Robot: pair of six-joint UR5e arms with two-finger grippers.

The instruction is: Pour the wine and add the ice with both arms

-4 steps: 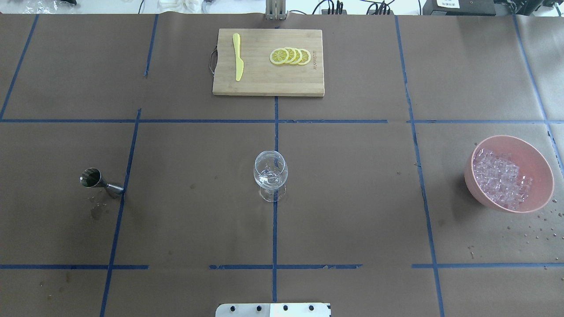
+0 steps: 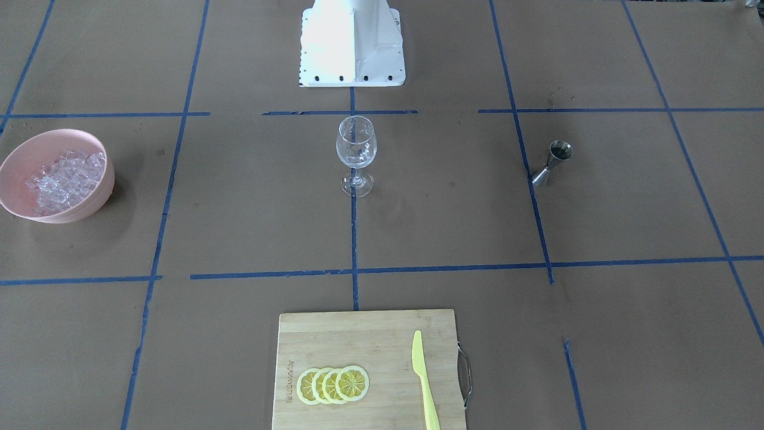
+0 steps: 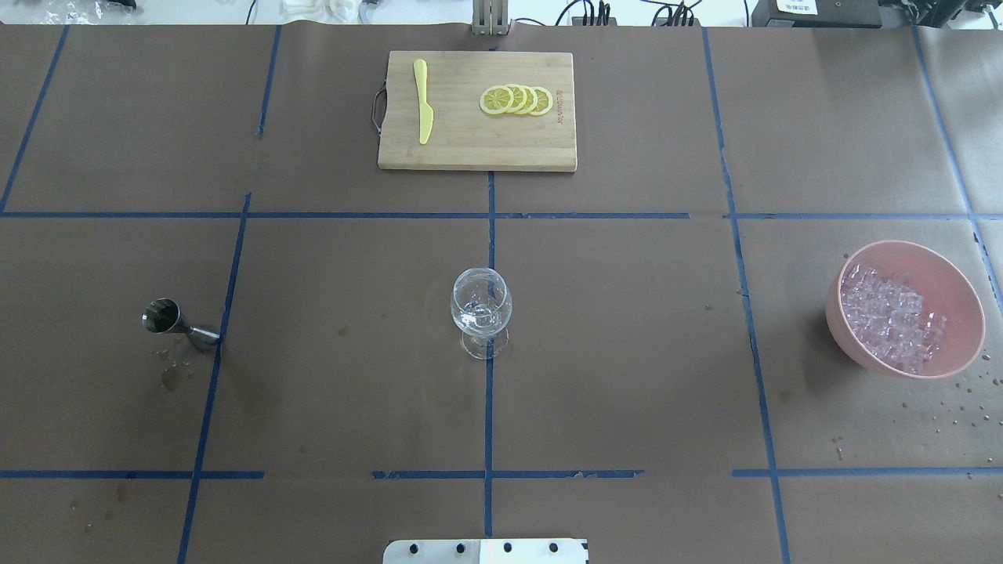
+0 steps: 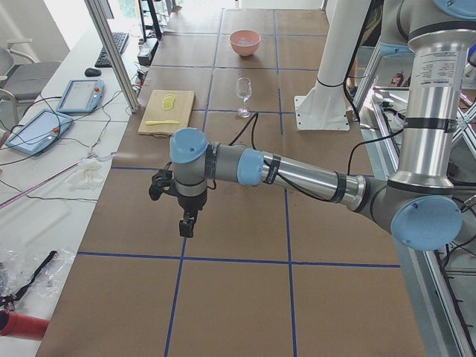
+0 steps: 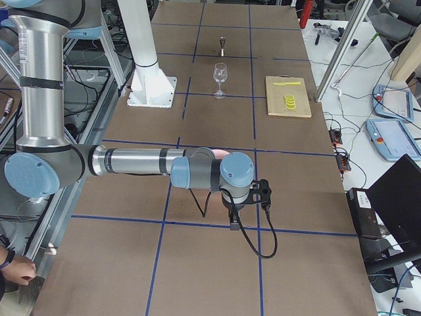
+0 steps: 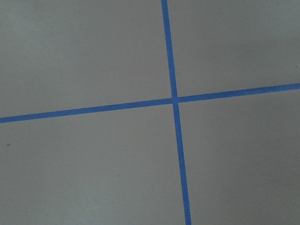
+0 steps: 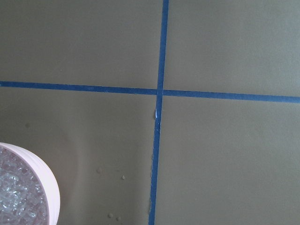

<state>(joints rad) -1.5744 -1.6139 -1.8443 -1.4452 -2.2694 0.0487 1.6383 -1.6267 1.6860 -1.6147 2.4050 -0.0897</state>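
A clear stemmed wine glass (image 3: pixel 481 307) (image 2: pixel 356 146) stands upright at the table's middle. The ice (image 3: pixel 893 317) (image 2: pixel 62 179) is heaped in a pink bowl (image 3: pixel 960 313) at the right; the right wrist view shows the ice (image 7: pixel 14 197) at its lower left. A steel jigger (image 3: pixel 176 323) (image 2: pixel 552 161) stands at the left. The left gripper (image 4: pixel 188 223) shows only in the exterior left view, pointing down over bare table past the jigger. The right gripper (image 5: pixel 233 220) shows only in the exterior right view, pointing down beyond the bowl. I cannot tell whether either is open or shut.
A bamboo cutting board (image 3: pixel 478 110) at the far middle carries lemon slices (image 3: pixel 517 100) and a yellow knife (image 3: pixel 423 102). The white pedestal base (image 2: pixel 352 42) stands at the near edge. Water drops (image 3: pixel 952 407) lie beside the bowl.
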